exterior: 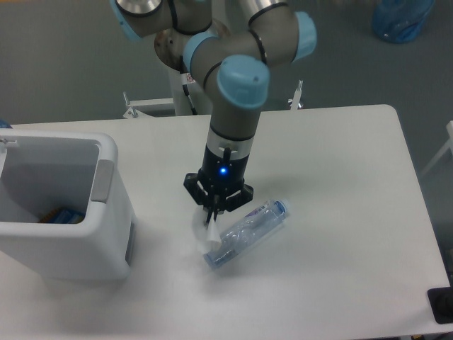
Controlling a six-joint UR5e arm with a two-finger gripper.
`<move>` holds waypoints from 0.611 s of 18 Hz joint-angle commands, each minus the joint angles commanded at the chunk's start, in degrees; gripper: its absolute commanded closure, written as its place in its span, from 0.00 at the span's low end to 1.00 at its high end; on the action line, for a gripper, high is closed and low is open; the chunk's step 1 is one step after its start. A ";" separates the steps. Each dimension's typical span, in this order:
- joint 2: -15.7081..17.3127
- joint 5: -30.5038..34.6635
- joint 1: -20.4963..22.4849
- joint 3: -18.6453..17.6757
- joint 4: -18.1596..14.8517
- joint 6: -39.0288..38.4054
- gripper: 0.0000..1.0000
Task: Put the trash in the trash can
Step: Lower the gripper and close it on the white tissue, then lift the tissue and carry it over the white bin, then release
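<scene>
Claw [212,221] closed on the paper wad [204,237], pinching its upper edge so the white tissue hangs below the fingertips, apparently just lifted clear of the worktop [340,212]. Pick of the first trash item judged done; carry to the bin next.

Trash can [106,234] at the left edge of the worktop, open top facing up, grey handle panel [103,181] on the side nearer the arm. Next move calls for more height to clear the thick rim, then travel left over the opening, then release. Loose hold on thin tissue could slip on the way.

Bottle [244,231] lying on its side near the middle of the worktop, blue cap [282,208] pointing toward the right edge, its lower end just beside or behind the hanging wad; contact between the two not clear. Left for a second pick.

Hard to make out: the fingertips, dark against white tissue. Bin cut off at the left edge of view; something small and coloured [62,214] low inside it, not identifiable.
</scene>
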 joint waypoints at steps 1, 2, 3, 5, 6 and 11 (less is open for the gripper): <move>0.00 -1.42 0.09 1.58 0.00 -1.85 1.00; 0.09 -2.39 0.09 3.16 0.00 -3.78 1.00; 0.17 -3.35 0.00 5.18 0.00 -6.50 1.00; 0.44 -5.02 -0.43 7.48 0.00 -9.58 1.00; 0.96 -5.73 -0.70 8.36 0.00 -10.73 1.00; 5.63 -6.79 -7.02 7.84 0.00 -10.82 1.00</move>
